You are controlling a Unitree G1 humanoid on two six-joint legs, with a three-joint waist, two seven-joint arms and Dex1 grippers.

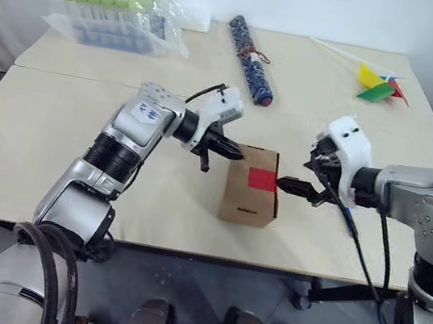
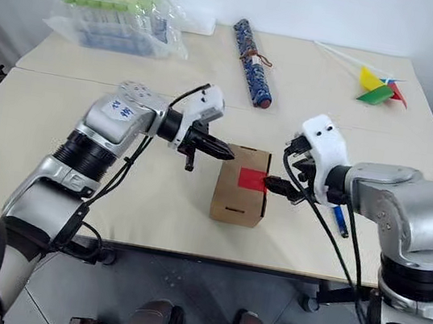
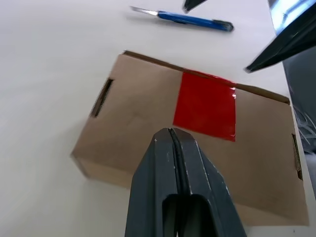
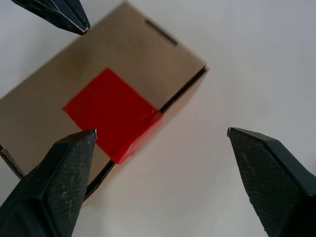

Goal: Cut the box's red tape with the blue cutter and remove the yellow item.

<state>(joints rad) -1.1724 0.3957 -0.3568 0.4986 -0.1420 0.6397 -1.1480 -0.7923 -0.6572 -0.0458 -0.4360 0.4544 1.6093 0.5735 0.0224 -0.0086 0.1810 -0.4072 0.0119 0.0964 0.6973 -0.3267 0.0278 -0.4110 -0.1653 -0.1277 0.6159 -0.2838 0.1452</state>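
Box (image 1: 250,197) sitting closed near table's (image 1: 43,120) front edge, red tape (image 1: 263,179) lying across its right rim. Blue cutter (image 3: 190,19) lying just right of it. Left gripper (image 1: 234,152) hovering alongside, fingers together; right gripper (image 4: 160,143) hanging with fingers apart.

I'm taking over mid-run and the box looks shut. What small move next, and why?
Probably lower the open right gripper onto the blue cutter and close on it. The cutter lies loose on the table beside the box, the red tape still bridges the flap edge, and the left gripper is shut and empty.
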